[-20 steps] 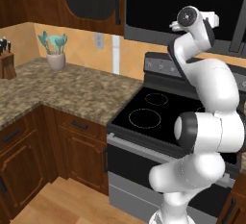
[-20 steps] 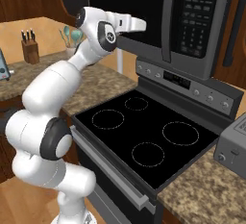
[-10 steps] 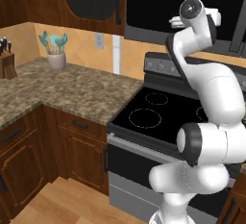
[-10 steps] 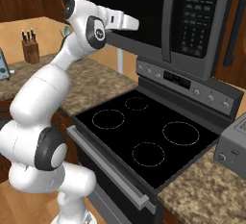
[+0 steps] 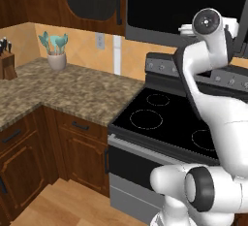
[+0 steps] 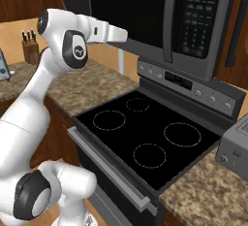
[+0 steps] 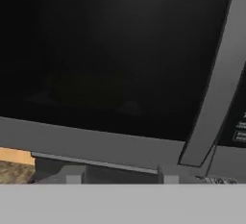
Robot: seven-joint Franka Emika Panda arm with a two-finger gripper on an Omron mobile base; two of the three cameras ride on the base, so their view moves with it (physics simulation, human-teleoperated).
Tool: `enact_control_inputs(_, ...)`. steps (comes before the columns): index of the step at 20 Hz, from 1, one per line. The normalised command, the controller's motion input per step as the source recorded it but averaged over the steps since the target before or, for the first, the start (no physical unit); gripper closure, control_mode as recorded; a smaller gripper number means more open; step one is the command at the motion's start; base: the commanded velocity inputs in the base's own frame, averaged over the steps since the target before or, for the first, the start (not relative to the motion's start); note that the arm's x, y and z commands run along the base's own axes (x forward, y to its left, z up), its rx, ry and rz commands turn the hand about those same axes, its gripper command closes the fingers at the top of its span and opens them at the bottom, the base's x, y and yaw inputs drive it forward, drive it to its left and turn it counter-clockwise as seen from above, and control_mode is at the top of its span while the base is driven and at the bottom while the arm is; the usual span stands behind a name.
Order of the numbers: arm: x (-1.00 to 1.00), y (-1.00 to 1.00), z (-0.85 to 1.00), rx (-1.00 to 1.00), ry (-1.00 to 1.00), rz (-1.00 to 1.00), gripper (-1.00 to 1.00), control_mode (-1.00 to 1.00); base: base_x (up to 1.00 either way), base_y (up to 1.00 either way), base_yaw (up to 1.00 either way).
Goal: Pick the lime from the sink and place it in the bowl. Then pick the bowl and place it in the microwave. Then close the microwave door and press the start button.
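The microwave [image 6: 160, 16] hangs above the stove, and its door [image 6: 126, 7] with the dark glass window looks closed flat against it. Its handle [image 7: 211, 88] runs down the right of the hand view, and the button panel [image 6: 196, 24] lies right of that. My gripper [image 7: 119, 177] faces the door's lower edge at close range. Its fingertips [image 7: 73, 176] stand apart with nothing between them. A dim brownish shape [image 7: 86, 89] sits behind the glass, likely the bowl. The lime and the sink are out of view.
The black stove [image 6: 145, 133] with its control strip [image 6: 193, 87] lies directly below my hand. A toaster [image 6: 235, 147] sits on the right counter. On the left counter [image 5: 63, 91] stand a utensil pot [image 5: 56, 55] and a knife block [image 5: 6, 62].
My hand has drawn back from the microwave front, and the arm's elbow has swung with it. The fingers have stayed wide open. The microwave and stove have not moved.
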Motion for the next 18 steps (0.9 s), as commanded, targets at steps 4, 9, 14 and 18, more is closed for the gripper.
enact_control_inputs(4, -0.77, -0.20, -0.09, 0.00, -0.11, 0.05, 1.00, -1.00, 0.00, 0.00, 0.00)
enact_control_inputs(9, -0.33, -0.21, -0.09, 0.00, -0.05, 0.03, 1.00, -1.00, 0.00, 0.00, 0.00)
enact_control_inputs(14, -0.01, -0.40, 0.00, 0.00, -0.03, 0.04, 1.00, -1.00, 0.00, 0.00, 0.00)
enact_control_inputs(18, -0.02, -0.37, 0.03, 0.01, -0.12, 0.00, 1.00, -1.00, 0.00, 0.00, 0.00)
